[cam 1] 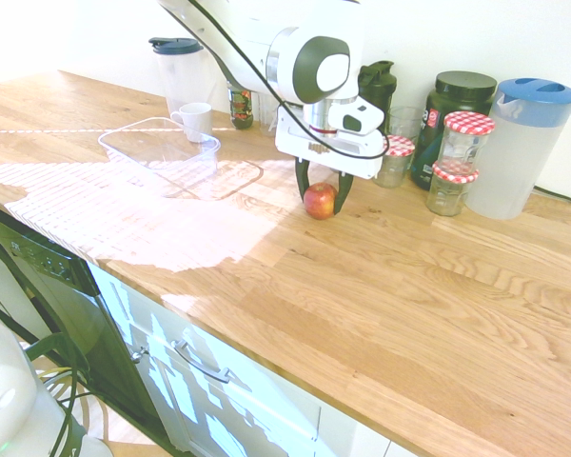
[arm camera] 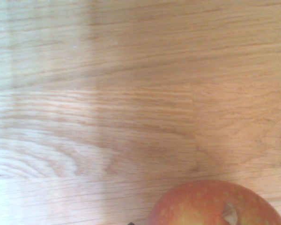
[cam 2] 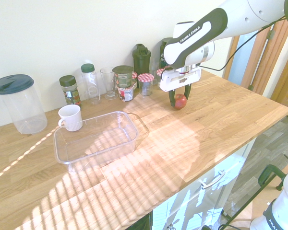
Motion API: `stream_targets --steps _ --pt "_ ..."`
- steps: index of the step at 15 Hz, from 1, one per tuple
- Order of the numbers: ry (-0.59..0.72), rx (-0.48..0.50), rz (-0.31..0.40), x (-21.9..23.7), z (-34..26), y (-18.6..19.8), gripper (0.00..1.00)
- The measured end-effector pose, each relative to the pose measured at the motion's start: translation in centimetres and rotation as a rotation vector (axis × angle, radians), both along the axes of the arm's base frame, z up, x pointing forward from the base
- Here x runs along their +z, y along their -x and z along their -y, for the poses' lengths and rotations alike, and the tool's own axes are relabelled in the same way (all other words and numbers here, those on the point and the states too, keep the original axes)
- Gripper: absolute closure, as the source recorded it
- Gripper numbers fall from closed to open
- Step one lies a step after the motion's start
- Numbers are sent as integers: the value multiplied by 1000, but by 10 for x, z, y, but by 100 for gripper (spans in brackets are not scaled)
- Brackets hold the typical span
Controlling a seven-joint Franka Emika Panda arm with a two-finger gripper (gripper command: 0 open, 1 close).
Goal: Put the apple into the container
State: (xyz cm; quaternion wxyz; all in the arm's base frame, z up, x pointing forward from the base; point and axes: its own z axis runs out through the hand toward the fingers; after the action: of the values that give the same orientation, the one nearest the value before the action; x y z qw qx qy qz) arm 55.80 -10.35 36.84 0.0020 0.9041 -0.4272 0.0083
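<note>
Fruit between fingers: the apple (cam 1: 319,201) is just over the wooden desk (cam 1: 390,286), to the right of the clear container (cam 1: 162,150) and in front of the row of jars and bottles along the far wall. The robot's hand (cam 1: 321,194) points straight down over it, its two dark fingers (cam 1: 303,179) drawn in against the apple's left and right sides, so the hand is pinching the fruit and nothing else. The apple appears to be just leaving the wood.

Small, round and firm, the apple looks light enough for an easy carry, but its smooth waxy skin and curved flanks could let it slip or roll out of a shallow grip. The widest part of its body, where the fingers now press, seems the sound place to hold it; a harder squeeze would likely only bruise it. From the wrist view, the stem end (arm camera: 230,214) faces up, and the fruit stands upright.

The container lies open and empty, well apart from the apple, with a white cup (cam 1: 194,120) just behind its far edge.
</note>
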Motion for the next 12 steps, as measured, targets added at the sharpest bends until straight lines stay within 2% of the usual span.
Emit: stream_targets --steps 3,5,6,9,12 --pt "-15 92 80 94 -54 -2 100" --pt "-23 175 127 150 -123 14 100" --pt "-25 210 140 163 -167 24 100" --pt "-35 298 139 150 -292 47 100" --pt "-52 356 126 108 -360 54 100"
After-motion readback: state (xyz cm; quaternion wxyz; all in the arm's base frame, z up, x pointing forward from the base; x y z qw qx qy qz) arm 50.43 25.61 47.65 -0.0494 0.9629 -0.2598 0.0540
